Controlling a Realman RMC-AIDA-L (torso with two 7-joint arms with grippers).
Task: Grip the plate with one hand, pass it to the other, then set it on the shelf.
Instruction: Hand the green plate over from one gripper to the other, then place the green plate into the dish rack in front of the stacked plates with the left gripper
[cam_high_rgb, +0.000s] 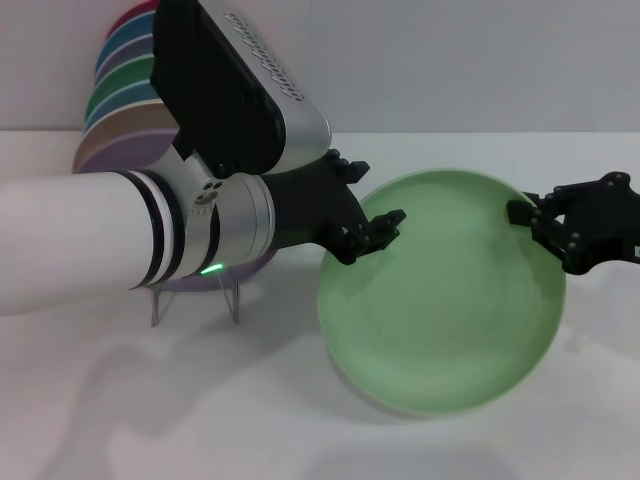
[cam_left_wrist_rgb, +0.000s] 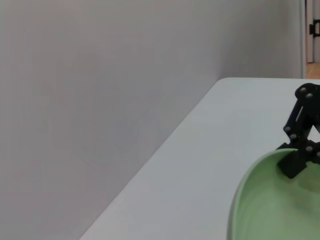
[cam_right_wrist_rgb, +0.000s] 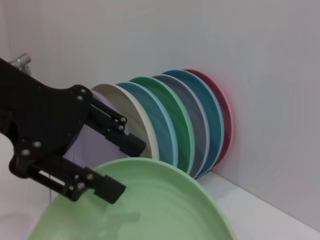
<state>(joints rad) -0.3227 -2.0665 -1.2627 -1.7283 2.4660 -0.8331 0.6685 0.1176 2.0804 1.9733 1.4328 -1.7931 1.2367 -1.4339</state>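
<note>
The plate (cam_high_rgb: 445, 295) hangs above the table (cam_high_rgb: 120, 420) mid-handover, we judge, its rim pinched by the right hand while the left hand (cam_high_rgb: 368, 236) is still closing; next, we reckon, one must let go before racking.

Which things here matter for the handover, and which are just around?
In the job: pale green plate; left tool and right tool, one at each rim; wire rack.
Just around: stacked coloured plates; white table.
</note>
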